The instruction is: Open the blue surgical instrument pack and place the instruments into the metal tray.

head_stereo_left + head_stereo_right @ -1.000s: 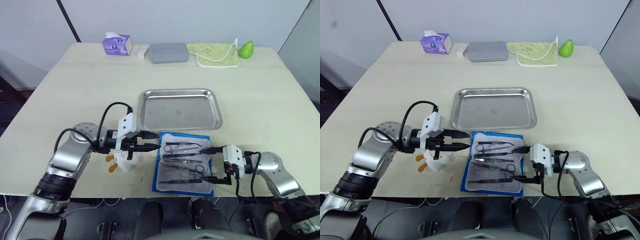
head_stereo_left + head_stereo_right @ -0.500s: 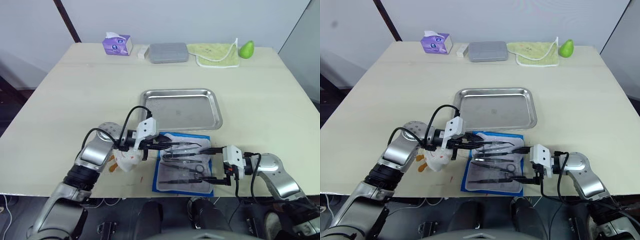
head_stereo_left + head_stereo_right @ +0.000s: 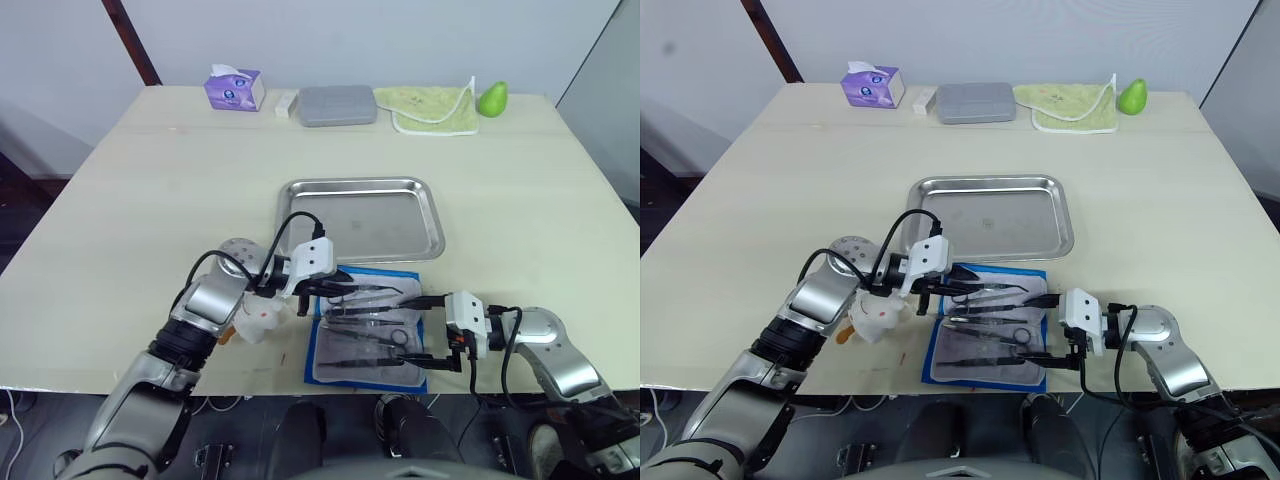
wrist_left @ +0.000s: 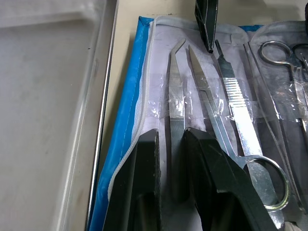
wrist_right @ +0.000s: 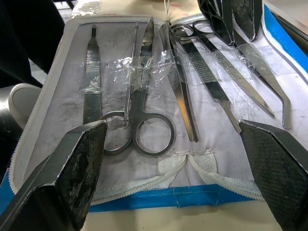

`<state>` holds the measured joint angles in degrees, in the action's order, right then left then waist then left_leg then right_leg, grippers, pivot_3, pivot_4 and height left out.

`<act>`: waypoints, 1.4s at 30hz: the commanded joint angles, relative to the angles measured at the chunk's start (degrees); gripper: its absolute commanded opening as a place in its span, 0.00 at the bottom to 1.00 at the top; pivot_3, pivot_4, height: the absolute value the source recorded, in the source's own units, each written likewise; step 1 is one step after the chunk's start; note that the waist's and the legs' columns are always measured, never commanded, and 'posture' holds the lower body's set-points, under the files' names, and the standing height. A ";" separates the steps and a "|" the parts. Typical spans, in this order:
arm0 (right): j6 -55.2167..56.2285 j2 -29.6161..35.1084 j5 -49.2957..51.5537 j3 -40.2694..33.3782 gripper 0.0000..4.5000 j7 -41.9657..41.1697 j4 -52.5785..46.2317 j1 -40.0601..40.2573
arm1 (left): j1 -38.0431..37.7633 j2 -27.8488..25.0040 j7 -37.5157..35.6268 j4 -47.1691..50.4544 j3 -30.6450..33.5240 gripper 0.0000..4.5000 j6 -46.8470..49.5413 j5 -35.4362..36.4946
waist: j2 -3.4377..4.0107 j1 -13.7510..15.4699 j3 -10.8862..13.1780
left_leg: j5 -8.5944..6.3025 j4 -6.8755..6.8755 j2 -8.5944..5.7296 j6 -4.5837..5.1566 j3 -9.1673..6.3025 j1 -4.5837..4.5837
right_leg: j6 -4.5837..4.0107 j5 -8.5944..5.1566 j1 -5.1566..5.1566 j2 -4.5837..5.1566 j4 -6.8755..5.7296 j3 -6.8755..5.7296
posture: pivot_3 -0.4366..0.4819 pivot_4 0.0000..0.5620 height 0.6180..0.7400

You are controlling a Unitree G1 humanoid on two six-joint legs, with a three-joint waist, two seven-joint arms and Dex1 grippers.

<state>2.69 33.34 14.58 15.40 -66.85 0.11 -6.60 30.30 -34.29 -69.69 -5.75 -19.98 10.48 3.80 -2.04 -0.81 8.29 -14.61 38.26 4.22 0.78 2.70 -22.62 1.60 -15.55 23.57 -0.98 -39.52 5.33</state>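
Observation:
The blue surgical instrument pack (image 3: 367, 326) lies open and flat near the table's front edge, pale inside up. Several instruments (image 5: 144, 101) lie in it under clear straps: scissors, forceps, tweezers. The metal tray (image 3: 361, 218) sits just behind the pack with nothing in it. My left gripper (image 3: 338, 290) rests over the pack's far left part. Its fingers (image 4: 144, 183) stand a narrow gap apart on either side of the curved tweezers (image 4: 176, 120), which lie flat. My right gripper (image 3: 425, 330) is wide open at the pack's right edge, holding nothing.
Along the back edge stand a purple tissue box (image 3: 234, 88), a small white block (image 3: 286, 102), a grey rectangular box (image 3: 337, 104), a green cloth (image 3: 432, 108) and a green pear (image 3: 492, 98). A white and orange object (image 3: 255, 320) lies left of the pack, under my left arm.
My left gripper has moved right, from beside the pack onto its far left part, and its fingers have drawn closer together. The right arm has not moved.

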 commanded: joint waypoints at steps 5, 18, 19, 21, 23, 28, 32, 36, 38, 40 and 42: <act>-2.10 0.79 -3.29 2.22 1.00 0.05 2.44 1.14 | 0.18 0.53 0.45 0.10 -1.55 0.21 -0.02 -1.98 | 0.00 0.01 0.00 | 0.00 0.00 0.00 0.00 0.00 0.00 | 0.00 0.00 0.00 0.00 0.00 0.00 | 0.48 0.27 1.00; -2.37 0.49 -3.72 3.20 1.00 -0.34 3.78 -0.27 | -0.57 -0.15 0.79 -2.17 -2.99 0.09 0.17 -5.50 | 0.06 -0.03 -0.12 | 0.00 -0.01 0.00 0.00 -0.01 0.10 | 0.00 0.00 -0.09 0.00 0.00 0.00 | 0.48 0.27 1.00; -2.30 0.52 -3.83 3.32 1.00 -0.45 3.94 -0.38 | -0.66 -0.13 0.62 -2.11 -3.02 0.05 0.60 -5.35 | 0.07 -0.02 -0.13 | 0.00 -0.01 0.00 0.00 -0.01 0.10 | 0.00 0.00 -0.10 0.00 0.00 0.00 | 0.48 0.27 1.00; -2.26 0.52 -3.93 3.44 1.00 -0.56 4.14 -0.54 | -0.79 -0.13 0.42 -1.92 -3.10 0.02 1.29 -5.21 | 0.07 -0.03 -0.17 | 0.00 -0.01 0.00 0.00 -0.01 0.11 | 0.00 0.00 -0.11 0.00 0.00 0.00 | 0.48 0.27 1.00; -2.15 0.54 -4.10 3.59 1.00 -0.64 4.36 -0.77 | -1.35 -0.27 0.24 -0.71 -3.27 0.02 2.97 -4.95 | 0.09 -0.05 -0.20 | 0.00 -0.01 0.00 0.00 -0.01 0.12 | -0.01 0.00 -0.11 0.00 0.00 0.00 | 0.48 0.27 1.00; -1.67 0.73 -4.23 3.82 1.00 -0.98 4.96 -1.32 | -2.37 -0.75 0.39 1.31 -3.37 0.02 6.70 -4.92 | 0.15 -0.13 -0.39 | 0.00 -0.03 0.00 0.01 -0.01 0.14 | -0.01 -0.01 -0.12 -0.01 0.00 0.01 | 0.48 0.27 1.00; -1.26 0.94 -4.27 3.84 1.00 -1.20 5.55 -1.83 | -3.11 -0.79 0.76 2.63 -3.17 0.02 8.10 -4.63 | 0.16 -0.19 -0.45 | -0.01 -0.06 0.00 0.02 0.00 0.17 | -0.01 -0.01 -0.12 -0.02 0.00 0.03 | 0.48 0.27 1.00; -1.06 1.38 -4.21 3.76 1.00 -1.56 5.63 -2.00 | -4.12 -0.94 1.21 4.28 -3.11 0.02 9.58 -4.40 | 0.16 -0.19 -0.45 | -0.01 -0.06 0.00 0.02 0.01 0.18 | -0.02 -0.01 -0.12 -0.02 0.00 0.05 | 0.48 0.27 1.00; -1.01 1.70 -4.22 3.69 1.00 -1.75 5.53 -1.97 | -4.67 -0.98 1.47 5.28 -3.03 0.02 10.54 -4.20 | 0.16 -0.20 -0.45 | -0.02 -0.06 0.00 0.03 0.02 0.18 | -0.02 -0.02 -0.12 -0.02 0.00 0.06 | 0.48 0.27 1.00; -0.95 1.89 -4.19 3.53 1.00 -1.88 5.69 -2.15 | -5.12 -1.04 1.79 6.00 -2.89 0.02 11.13 -4.11 | 0.16 -0.20 -0.45 | -0.02 -0.06 0.01 0.03 0.03 0.18 | -0.02 -0.02 -0.12 -0.02 0.00 0.07 | 0.48 0.27 1.00; -0.88 2.00 -4.19 3.43 1.00 -1.98 5.87 -2.36 | -5.25 -1.04 2.10 6.31 -2.82 0.02 11.52 -4.08 | 0.16 -0.19 -0.46 | -0.02 -0.07 0.01 0.04 0.03 0.18 | -0.02 -0.02 -0.12 -0.01 0.01 0.06 | 0.48 0.27 1.00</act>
<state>2.77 33.55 14.57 17.25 -68.64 2.82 -10.33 26.95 -34.15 -66.83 1.52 -20.71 20.14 0.70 -1.88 -1.00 7.83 -14.63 38.20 4.23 0.82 2.73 -22.43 1.58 -15.57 23.45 -1.00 -39.51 5.40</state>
